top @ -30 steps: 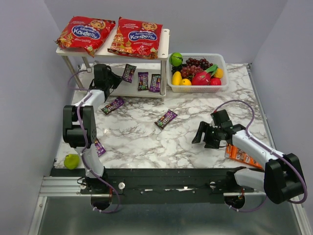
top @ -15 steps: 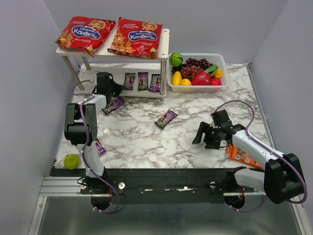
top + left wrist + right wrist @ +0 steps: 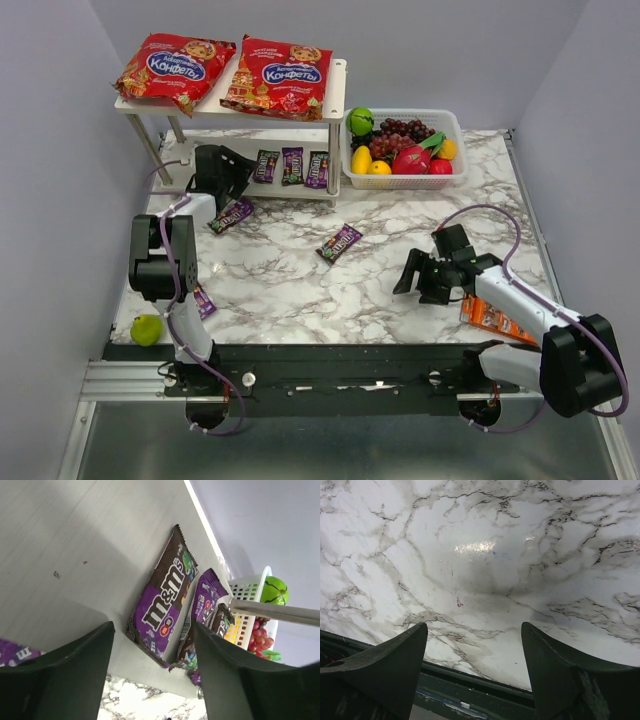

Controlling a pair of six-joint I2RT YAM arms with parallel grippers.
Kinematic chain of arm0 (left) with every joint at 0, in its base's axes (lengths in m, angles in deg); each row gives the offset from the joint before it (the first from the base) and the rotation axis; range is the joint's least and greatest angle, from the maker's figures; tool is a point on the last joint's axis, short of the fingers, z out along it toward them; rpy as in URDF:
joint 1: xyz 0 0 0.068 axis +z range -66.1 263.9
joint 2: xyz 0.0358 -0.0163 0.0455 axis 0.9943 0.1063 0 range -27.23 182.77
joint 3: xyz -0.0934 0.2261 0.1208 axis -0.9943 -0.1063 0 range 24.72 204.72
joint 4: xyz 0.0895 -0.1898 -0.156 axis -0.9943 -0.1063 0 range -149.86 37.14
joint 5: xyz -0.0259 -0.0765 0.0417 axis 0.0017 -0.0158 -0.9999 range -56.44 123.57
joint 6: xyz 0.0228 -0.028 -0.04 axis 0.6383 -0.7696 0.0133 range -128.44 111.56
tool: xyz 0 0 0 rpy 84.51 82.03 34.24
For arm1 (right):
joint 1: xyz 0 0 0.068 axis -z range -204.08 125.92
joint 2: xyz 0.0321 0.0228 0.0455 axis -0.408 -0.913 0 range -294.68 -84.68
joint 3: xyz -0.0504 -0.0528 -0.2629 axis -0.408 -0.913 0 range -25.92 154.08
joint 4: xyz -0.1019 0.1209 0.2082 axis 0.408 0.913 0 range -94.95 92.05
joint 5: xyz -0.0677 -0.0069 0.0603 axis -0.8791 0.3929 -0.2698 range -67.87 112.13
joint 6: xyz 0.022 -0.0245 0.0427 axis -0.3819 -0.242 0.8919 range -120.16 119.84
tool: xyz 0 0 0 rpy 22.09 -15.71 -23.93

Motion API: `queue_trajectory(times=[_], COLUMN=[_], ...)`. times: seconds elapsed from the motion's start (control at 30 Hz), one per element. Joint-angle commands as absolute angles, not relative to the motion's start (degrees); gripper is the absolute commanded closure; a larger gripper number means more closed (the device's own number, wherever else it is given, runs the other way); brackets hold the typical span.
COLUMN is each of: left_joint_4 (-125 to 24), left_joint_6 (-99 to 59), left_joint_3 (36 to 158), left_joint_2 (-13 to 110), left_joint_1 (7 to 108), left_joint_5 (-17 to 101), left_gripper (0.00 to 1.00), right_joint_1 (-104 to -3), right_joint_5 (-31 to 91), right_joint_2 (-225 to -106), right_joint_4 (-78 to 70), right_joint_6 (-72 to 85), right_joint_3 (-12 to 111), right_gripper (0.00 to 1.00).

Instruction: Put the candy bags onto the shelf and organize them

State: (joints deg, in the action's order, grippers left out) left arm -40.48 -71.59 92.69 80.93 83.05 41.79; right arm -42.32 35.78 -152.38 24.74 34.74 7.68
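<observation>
I am holding my left claw (image 3: 236, 172) (image 3: 152, 630) at the left end of the lower board of the white shelf (image 3: 338, 80), fingers spread wide and grasping nothing. Just ahead of it, three purple packets (image 3: 292, 165) are lying side by side on that board, and the nearest packet (image 3: 162, 605) is showing between my fingers. Two red bags (image 3: 172, 66) are resting side by side on the top board. Three more are lying on the marble table (image 3: 400, 220): one packet (image 3: 231, 214) beside my left claw, one packet (image 3: 339, 241) mid-table, and one packet (image 3: 203, 300) by my left arm. I am hovering my right claw (image 3: 415, 280) (image 3: 474, 630), released and empty, over bare marble, well apart from the shelf.
</observation>
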Motion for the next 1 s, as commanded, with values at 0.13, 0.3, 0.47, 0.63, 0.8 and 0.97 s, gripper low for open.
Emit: queue_trajectory(times=[0.13,0.3,0.47,0.63,0.8,0.97], left_joint_4=[-50.1,-55.1,-59.0,-56.6,-55.5,-54.9], left_joint_6=[-64.3,-59.3,-54.1,-51.9,-50.0,-49.7], left_joint_3=[87.4,81.5,76.8,72.9,73.3,74.5], left_joint_2=[70.2,61.7,56.4,56.4,61.4,65.6], left_joint_1=[82.9,80.4,74.7,70.5,67.2,66.1], left_joint_5=[40.2,40.4,42.8,48.1,52.4,52.6], left_gripper=[0.19,0.19,0.18,0.18,0.18,0.24], right_joint_1=[-42.0,-41.9,-42.0,-42.0,-42.8,-44.5], right_joint_5=[37.2,39.3,41.5,46.0,46.7,45.9], right_joint_2=[-151.6,-154.4,-159.6,-169.2,-180.1,-191.2], right_joint_4=[24.0,21.8,19.0,11.3,7.5,7.9], right_joint_6=[34.9,34.7,34.0,36.6,40.1,41.8], right_joint_3=[8.1,10.9,15.8,21.3,30.0,38.6], right_gripper=[0.16,0.16,0.16,0.17,0.20,0.32])
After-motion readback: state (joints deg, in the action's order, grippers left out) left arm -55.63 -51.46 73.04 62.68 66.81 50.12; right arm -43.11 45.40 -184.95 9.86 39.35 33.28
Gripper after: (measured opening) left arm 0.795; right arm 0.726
